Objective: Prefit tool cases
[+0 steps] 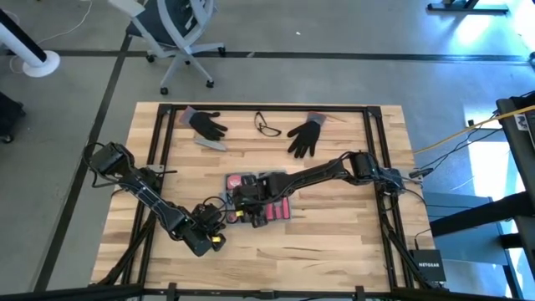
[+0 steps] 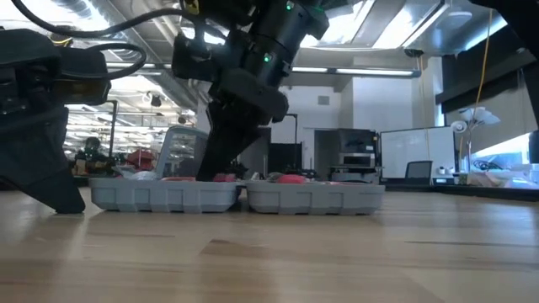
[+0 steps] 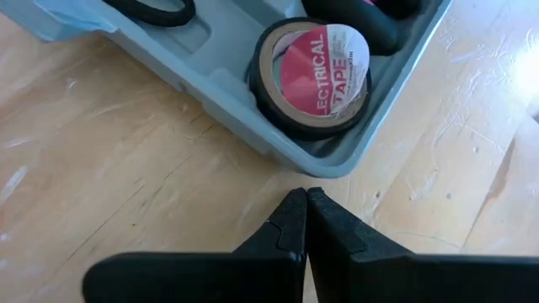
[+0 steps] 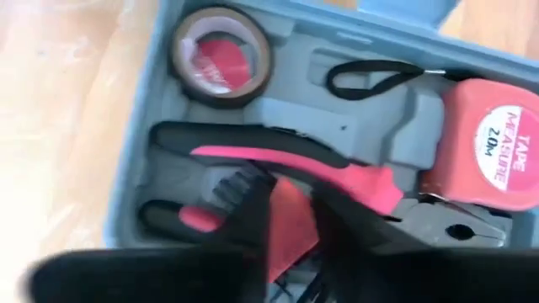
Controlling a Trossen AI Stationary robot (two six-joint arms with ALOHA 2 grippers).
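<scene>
Inside tool case (image 4: 354, 126): right fingers (image 4: 253, 210)

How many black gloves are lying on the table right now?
2. One glove lies near the table's far edge, left of the glasses; the other glove lies right of them. None seems hidden.
</scene>
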